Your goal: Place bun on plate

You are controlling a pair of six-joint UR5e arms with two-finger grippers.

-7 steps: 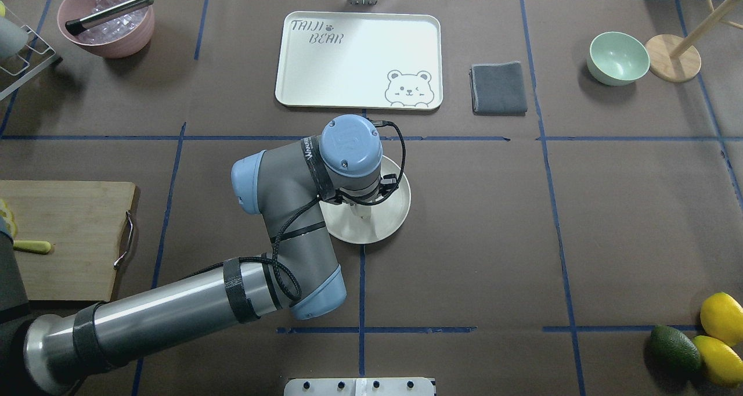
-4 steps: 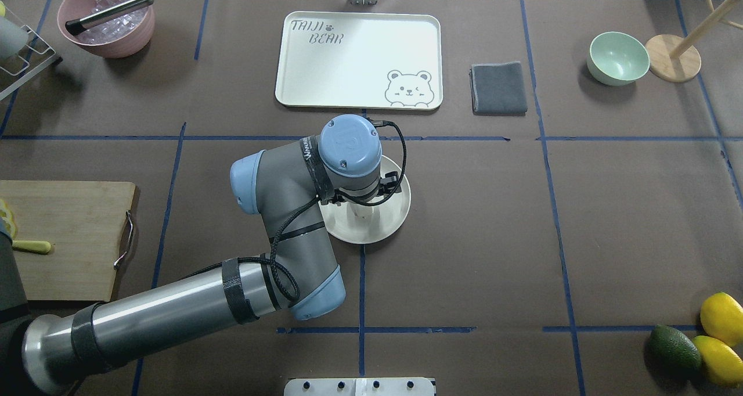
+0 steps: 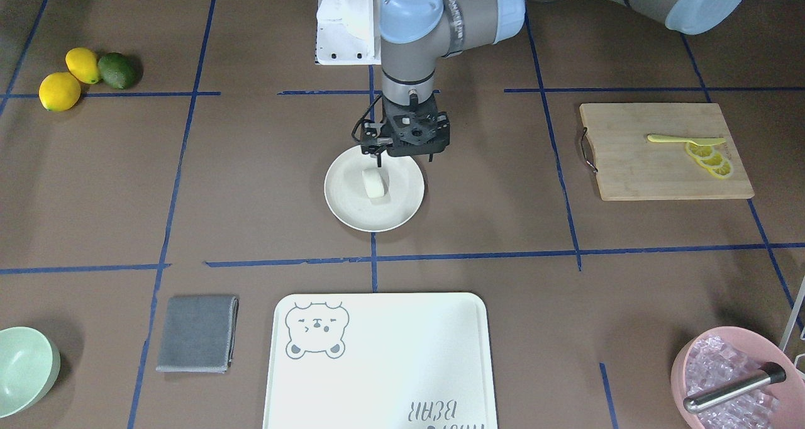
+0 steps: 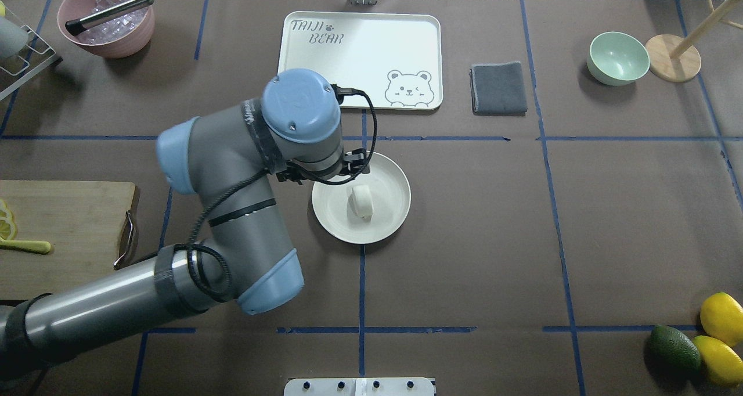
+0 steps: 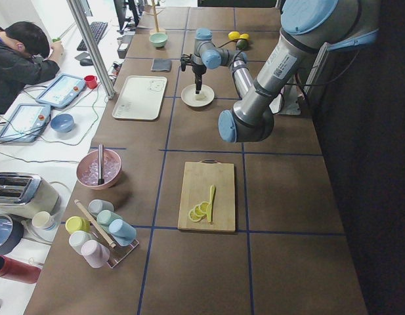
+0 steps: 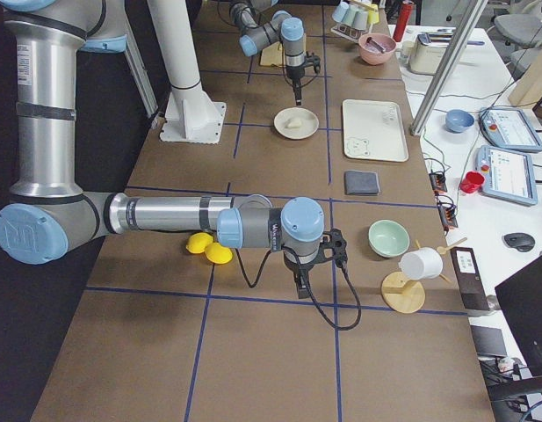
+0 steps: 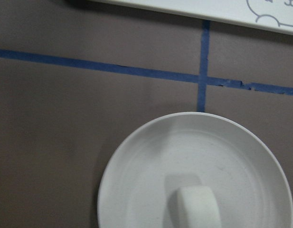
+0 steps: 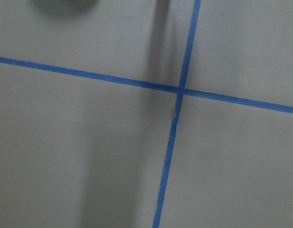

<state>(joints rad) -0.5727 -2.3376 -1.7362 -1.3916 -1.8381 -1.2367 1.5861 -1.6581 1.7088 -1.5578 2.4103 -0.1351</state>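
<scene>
Bun point(image 3: 373, 183): rests free at the middle of plate point(image 3: 402, 206), just below left gripper point(image 3: 380, 158), long axis toward the robot. Left gripper: holds nothing, wide open; nearer arm. Right gripper point(image 6: 299, 280): well apart, state not discernible. Bench point(image 3: 503, 215): flat brown mat; bear-print tray point(image 3: 377, 366) well apart.

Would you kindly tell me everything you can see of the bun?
The bun is a small, smooth, white lump, rounded like a short cylinder, doughy in look and whole. It lies on its side near the middle of the cream plate, clear of the rim. Only the plate touches it; nothing grips it.
</scene>
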